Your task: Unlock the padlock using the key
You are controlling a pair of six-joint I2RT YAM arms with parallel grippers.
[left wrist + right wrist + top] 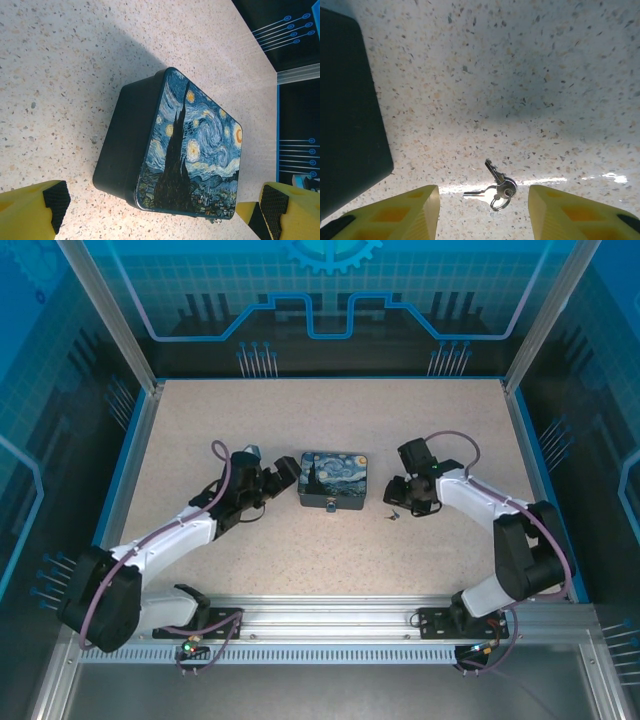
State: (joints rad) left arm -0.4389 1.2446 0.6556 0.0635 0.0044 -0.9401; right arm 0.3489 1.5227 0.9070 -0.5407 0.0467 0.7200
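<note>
The padlock [333, 480] is on the front of a chunky block with a dark blue swirling night-sky face and dark sides, lying flat in the middle of the table. In the left wrist view the block [195, 145] lies just ahead of my left gripper [165, 201], whose yellow fingers [35, 210] stand wide apart without touching it. The key [496, 186], a small silvery piece on a ring, lies on the table right of the block. My right gripper [484, 212] hangs over the key [393, 513] with a finger on each side and a gap to both. The block's dark side [347, 115] is at the front.
The speckled beige tabletop [330, 420] is bounded by blue-edged walls on the left, right and back. An aluminium rail [330, 618] with both arm bases runs along the near edge.
</note>
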